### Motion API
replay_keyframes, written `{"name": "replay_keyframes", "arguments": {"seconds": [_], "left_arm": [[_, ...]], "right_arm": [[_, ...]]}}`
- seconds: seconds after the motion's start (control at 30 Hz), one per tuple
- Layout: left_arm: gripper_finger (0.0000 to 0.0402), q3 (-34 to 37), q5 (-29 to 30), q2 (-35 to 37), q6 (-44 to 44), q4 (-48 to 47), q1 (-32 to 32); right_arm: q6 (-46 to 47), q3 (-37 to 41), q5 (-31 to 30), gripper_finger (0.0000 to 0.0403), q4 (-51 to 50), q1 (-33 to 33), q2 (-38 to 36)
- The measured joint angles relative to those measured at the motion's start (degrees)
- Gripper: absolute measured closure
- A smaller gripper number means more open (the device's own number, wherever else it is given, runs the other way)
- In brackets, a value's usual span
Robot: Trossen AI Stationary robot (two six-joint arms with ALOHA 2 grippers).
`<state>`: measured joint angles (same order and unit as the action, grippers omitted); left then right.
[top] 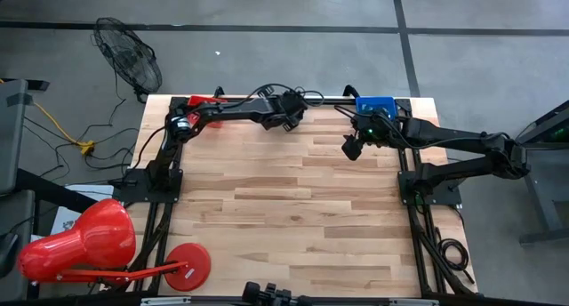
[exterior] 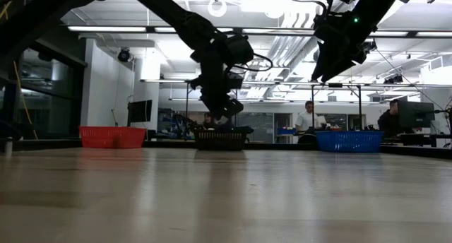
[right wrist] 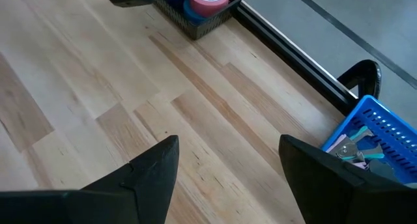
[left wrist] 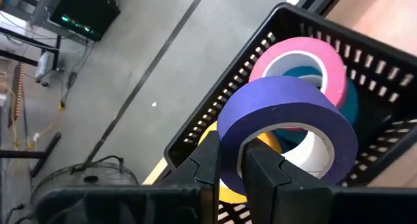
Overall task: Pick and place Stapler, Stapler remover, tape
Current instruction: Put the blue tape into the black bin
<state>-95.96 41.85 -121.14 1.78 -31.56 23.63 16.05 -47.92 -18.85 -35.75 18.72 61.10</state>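
The left gripper, low in the left wrist frame, is clamped on the wall of a purple tape roll held over the black basket, where a pink roll lies at upper right. The right gripper hangs with fingers spread above bare table, the blue bin at the frame's right edge.

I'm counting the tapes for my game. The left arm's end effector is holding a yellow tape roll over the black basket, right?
Not quite. The roll pinched in the left end effector is purple, not yellow. It does hang over the black basket, as the left wrist view shows; a yellow roll lies down inside the basket.
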Motion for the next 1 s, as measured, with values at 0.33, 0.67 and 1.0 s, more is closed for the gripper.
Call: {"name": "replay_keyframes", "arguments": {"seconds": [0.33, 0.67, 1.0], "left_arm": [[0.0367, -0.04, -0.78, -1.24, 0.04, -0.38, -0.01], [0.0367, -0.04, -0.38, -1.60, 0.04, -0.21, -0.01], [0.0339, -0.02, -0.85, -1.60, -1.32, -0.10, 0.03]], "right_arm": [[0.00, 0.00, -0.11, 0.0146, 0.00, -0.02, 0.00], [0.00, 0.00, -0.11, 0.0146, 0.00, -0.02, 0.02], [-0.23, -0.01, 1.08, 0.0146, -0.07, -0.02, 0.01]]}}
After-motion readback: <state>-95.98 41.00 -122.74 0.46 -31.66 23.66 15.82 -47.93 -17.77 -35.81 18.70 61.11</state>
